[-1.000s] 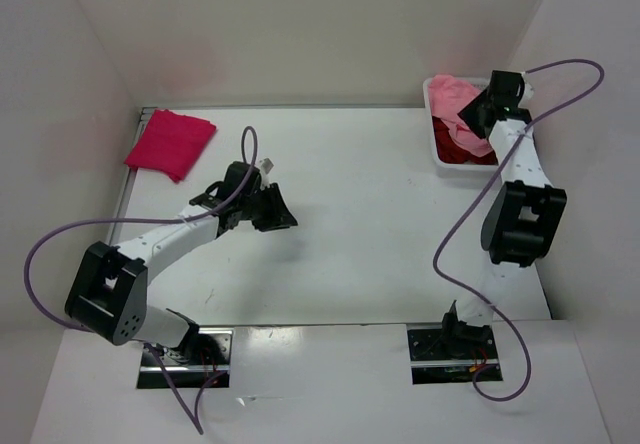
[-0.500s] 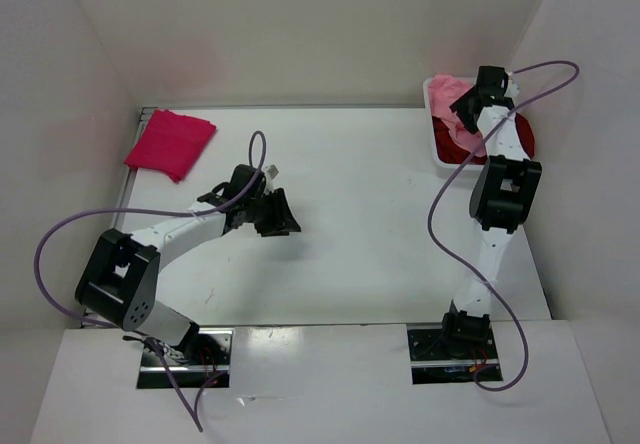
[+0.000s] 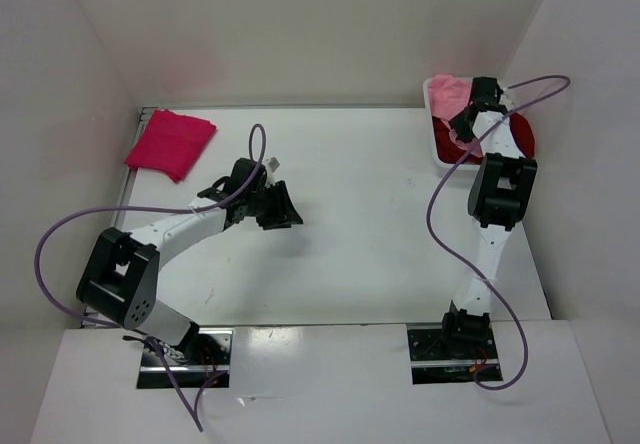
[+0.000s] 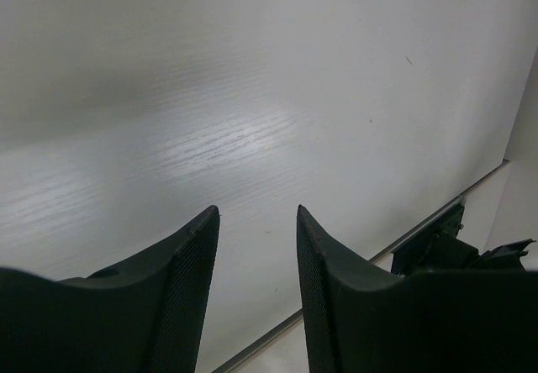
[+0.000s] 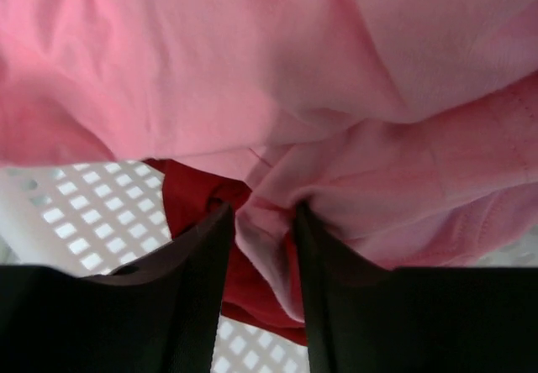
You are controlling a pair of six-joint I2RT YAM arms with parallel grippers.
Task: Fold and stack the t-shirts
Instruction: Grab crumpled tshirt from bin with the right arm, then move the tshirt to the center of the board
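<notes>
A bright crimson-pink t-shirt (image 3: pixel 170 142) lies folded at the table's far left corner. A light pink t-shirt (image 3: pixel 447 92) and a dark red t-shirt (image 3: pixel 520 134) are heaped in the white mesh basket (image 3: pixel 436 154) at the far right. My right gripper (image 3: pixel 463 122) reaches down into that basket. In the right wrist view its jaws (image 5: pixel 261 209) stand apart, with a fold of the light pink shirt (image 5: pixel 252 70) between them and dark red cloth (image 5: pixel 193 201) under it. My left gripper (image 3: pixel 283 209) hovers open over bare table left of centre, holding nothing (image 4: pixel 256 213).
White walls close in the table at the back and on both sides. The basket's mesh wall (image 5: pixel 76 213) is right beside my right fingers. A purple cable loops off each arm. The table's near edge (image 4: pixel 437 209) shows past my left fingers.
My right arm has folded in and pushed its gripper deeper into the basket, onto the light pink shirt. The left gripper opened a little wider and edged slightly towards the back.
</notes>
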